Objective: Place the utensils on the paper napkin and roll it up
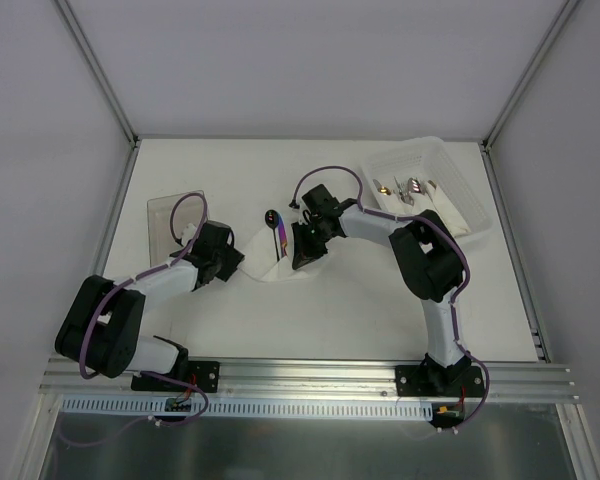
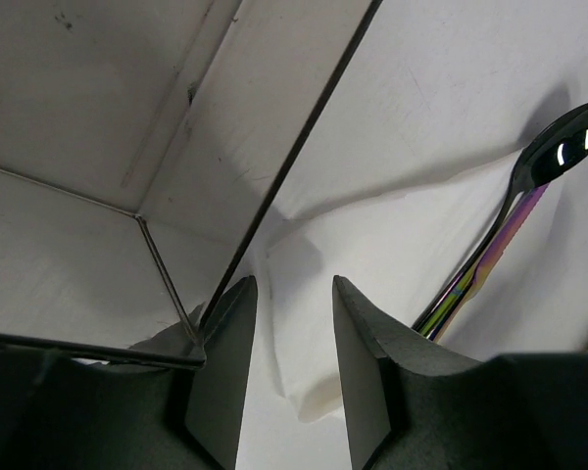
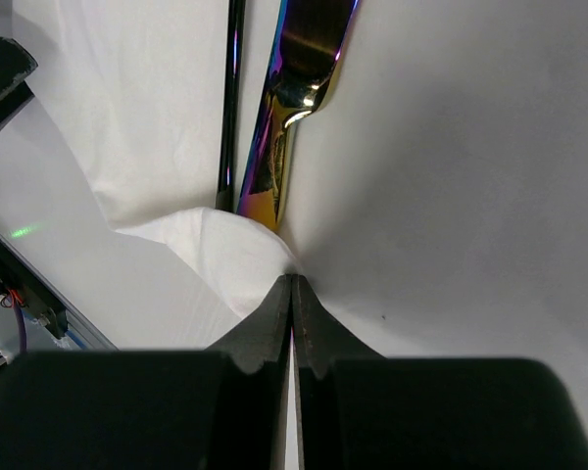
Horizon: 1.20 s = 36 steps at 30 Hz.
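The white paper napkin (image 1: 265, 262) lies at the table's middle. The black-bowled spoon (image 1: 271, 216) and the iridescent piece (image 1: 280, 240) lie side by side on it. My right gripper (image 1: 302, 256) is shut on a raised fold of the napkin's edge (image 3: 225, 255), just short of the iridescent handle (image 3: 284, 147) and the thin spoon handle (image 3: 233, 98). My left gripper (image 2: 292, 284) is open, with a napkin corner (image 2: 314, 392) lying between its jaws. The spoon (image 2: 559, 152) and the iridescent piece (image 2: 490, 259) lie to its right.
A white plastic basket (image 1: 450, 175) with silver and gold-toned cutlery and spare napkins stands at the back right. A clear open box stands at the left, its edge (image 2: 274, 196) close beside my left fingers. Metal frame posts bound the table.
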{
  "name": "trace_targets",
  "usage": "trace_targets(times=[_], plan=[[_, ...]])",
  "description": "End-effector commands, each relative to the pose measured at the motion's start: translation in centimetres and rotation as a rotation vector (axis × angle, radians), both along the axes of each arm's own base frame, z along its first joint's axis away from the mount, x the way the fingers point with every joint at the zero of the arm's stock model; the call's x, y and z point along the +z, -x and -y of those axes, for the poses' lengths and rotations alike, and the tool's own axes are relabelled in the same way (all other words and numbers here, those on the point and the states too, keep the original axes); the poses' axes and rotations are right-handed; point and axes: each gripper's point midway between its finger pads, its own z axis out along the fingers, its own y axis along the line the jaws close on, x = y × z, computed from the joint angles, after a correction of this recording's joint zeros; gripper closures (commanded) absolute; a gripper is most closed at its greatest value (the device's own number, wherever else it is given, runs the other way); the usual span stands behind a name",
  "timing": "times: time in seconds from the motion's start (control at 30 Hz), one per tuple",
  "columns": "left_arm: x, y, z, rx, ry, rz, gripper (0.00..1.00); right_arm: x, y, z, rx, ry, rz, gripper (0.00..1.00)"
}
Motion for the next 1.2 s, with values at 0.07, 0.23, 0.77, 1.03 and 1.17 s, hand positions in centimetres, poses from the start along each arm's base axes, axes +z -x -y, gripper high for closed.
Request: trace_targets(times=[0.07,0.23,0.77,1.03,1.17], plan=[[-1.4,1.1,-1.5,0.038,-0.035,-0.025,0.62,-2.6,-0.4,1.8,-0.029,0.113,-0.002,0.97],[-1.3,1.2,-1.5,0.027,-0.045,-0.017,0.69,-2.6,-0.5,1.8,-0.033,0.114,-0.005,0.97],[4.7,-2.2,2.2,-0.18,-0.029,0.172,1.0,-2.5,-0.7,2.0,-0.04,0.136,-0.005,0.97],[5.8,-3.3,6.6,-0.374,0.022,0.232,1.0,-2.4,-1.0,1.8,-0.045,0.138,-0.002,0.97],[5.5,-3.3,9.2,-0.461,0.07,0.243,1.0,-2.4,-1.1,1.9,-0.049,0.139,-0.004,0.97]])
